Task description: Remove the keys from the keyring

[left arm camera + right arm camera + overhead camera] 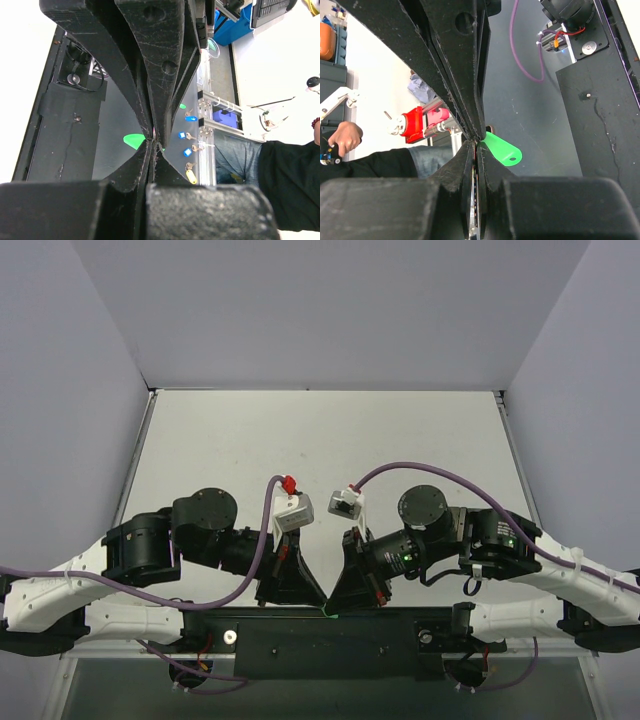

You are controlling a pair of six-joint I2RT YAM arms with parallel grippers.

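Note:
Both grippers are shut and meet tip to tip over the black base plate at the near table edge. The keyring, a bright green fob, sticks out sideways from where the tips meet, its narrow end in the pinch of my right gripper. It shows as a green sliver in the top view and behind my left gripper in the left wrist view. A small coppery metal bit sits at the fob's narrow end. The key itself is hidden between the fingers.
Beyond the table edge several spare keys with blue tags and a yellow tag lie by an aluminium rail. A person sits close by. Purple cables loop over both arms. The white table lies behind the arms.

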